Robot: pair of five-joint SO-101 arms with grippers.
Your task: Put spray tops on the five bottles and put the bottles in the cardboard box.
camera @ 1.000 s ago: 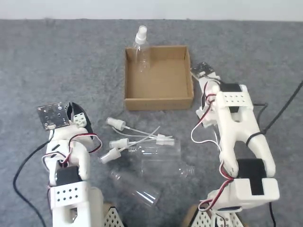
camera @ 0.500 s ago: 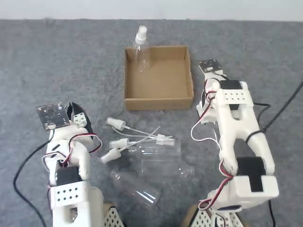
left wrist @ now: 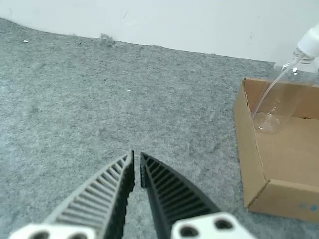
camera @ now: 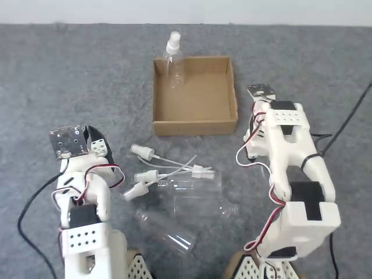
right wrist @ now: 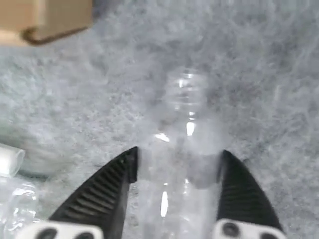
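Note:
In the right wrist view a clear, topless bottle [right wrist: 179, 164] sits between the fingers of my right gripper [right wrist: 177, 154], which is closing on its body, neck pointing away over the carpet. My right arm [camera: 288, 151] stands right of the cardboard box [camera: 195, 125]. One bottle with a spray top [camera: 173, 58] leans in the box's far left corner, also seen as the capped bottle [left wrist: 284, 94]. Three bare bottles [camera: 203, 206] and several loose spray tops [camera: 145, 174] lie between the arms. My left gripper [left wrist: 137, 158] is shut and holds nothing, low over bare carpet left of the box [left wrist: 259, 149].
Grey carpet covers the table, with a white wall along the far edge. Open carpet lies left of the box and on both sides of it. Cables [camera: 349, 125] trail from the arms' bases at the near corners.
My right arm's wrist has turned a little, still near the box's right wall. The left arm has barely shifted. The things on the carpet lie as before.

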